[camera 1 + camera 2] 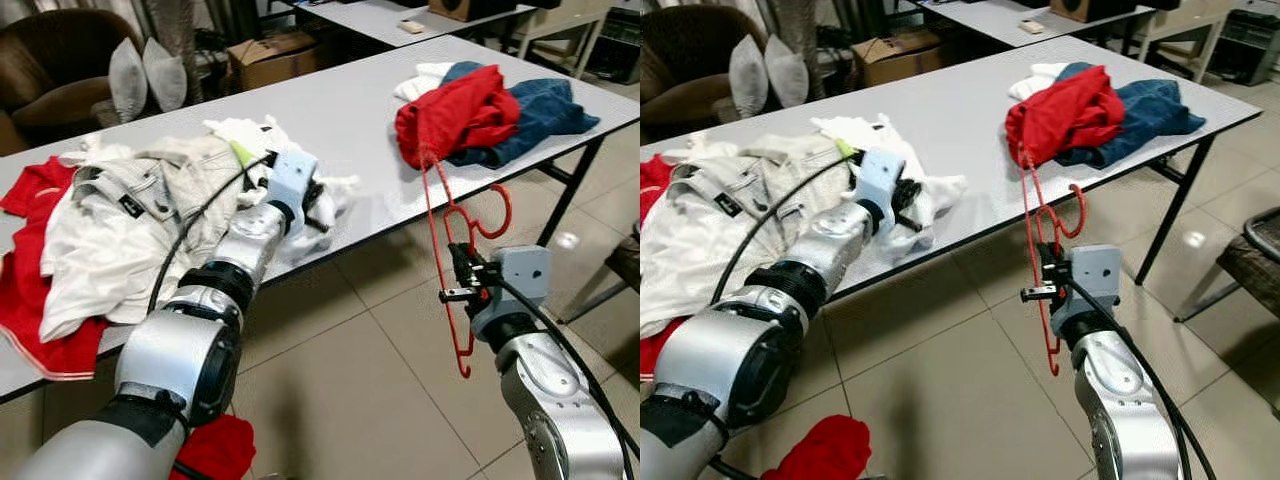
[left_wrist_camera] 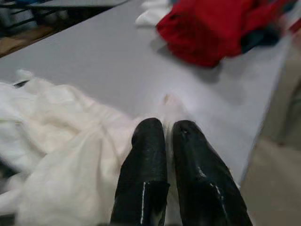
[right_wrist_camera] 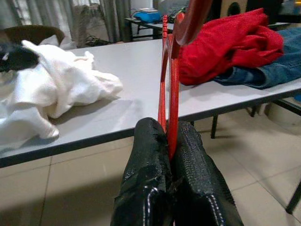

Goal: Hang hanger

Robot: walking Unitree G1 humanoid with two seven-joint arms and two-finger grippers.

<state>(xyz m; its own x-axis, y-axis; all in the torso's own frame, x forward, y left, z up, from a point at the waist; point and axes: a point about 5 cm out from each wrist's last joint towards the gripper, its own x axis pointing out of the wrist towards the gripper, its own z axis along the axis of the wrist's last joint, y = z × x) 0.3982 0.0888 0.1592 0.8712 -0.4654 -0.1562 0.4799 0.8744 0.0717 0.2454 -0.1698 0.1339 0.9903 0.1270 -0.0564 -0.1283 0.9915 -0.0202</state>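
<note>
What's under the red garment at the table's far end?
The red garment lies on blue jeans, with white cloth showing behind. How far either runs beneath it is covered. The red hanger reaches up to its front edge.

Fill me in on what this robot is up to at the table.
The right claw is shut on a red hanger, holding it upright off the table's front edge, its top near the red garment lying on the jeans. The left claw is shut on a white garment on the tabletop. The hanger is not hung anywhere yet.
</note>
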